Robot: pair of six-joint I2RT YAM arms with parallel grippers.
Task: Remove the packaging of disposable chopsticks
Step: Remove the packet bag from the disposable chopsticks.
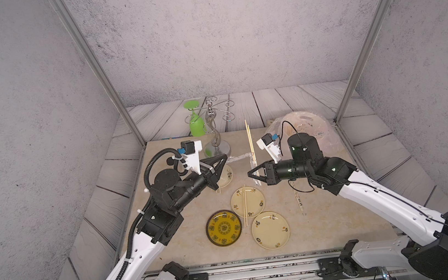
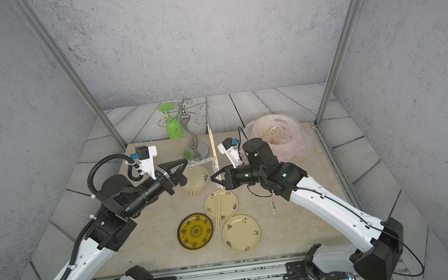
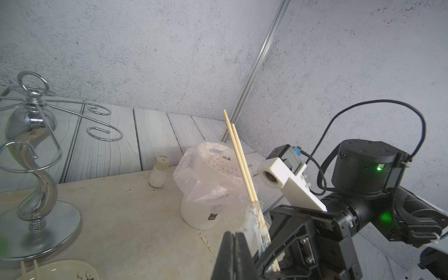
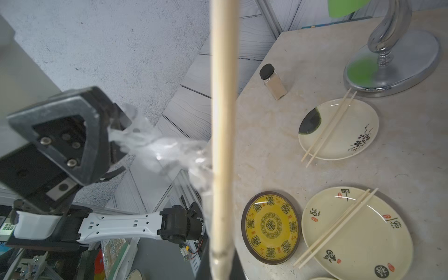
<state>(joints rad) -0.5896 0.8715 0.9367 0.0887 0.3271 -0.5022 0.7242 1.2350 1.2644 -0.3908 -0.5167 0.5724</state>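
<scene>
Right wrist: packaging (image 4: 164, 150) from left end effector (image 4: 116, 128) to chopsticks (image 4: 223, 121).

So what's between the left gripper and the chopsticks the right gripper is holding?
Only the clear packaging, stretched from the shut left gripper across to the chopsticks. The right wrist view shows it best.

A pair of pale wooden chopsticks (image 1: 250, 140) is being held nearly upright by the right gripper (image 1: 252, 175), with the thin tips pointing up. Its clear plastic sleeve (image 1: 238, 158), crumpled and partly peeled, is being stretched sideways from the sticks to the left gripper (image 1: 225, 157). A bare pair (image 1: 244, 205) is being supported across a cream plate (image 1: 255, 200). A wrapped pair (image 1: 298, 199) is being left flat on the table (image 1: 195, 250).
</scene>
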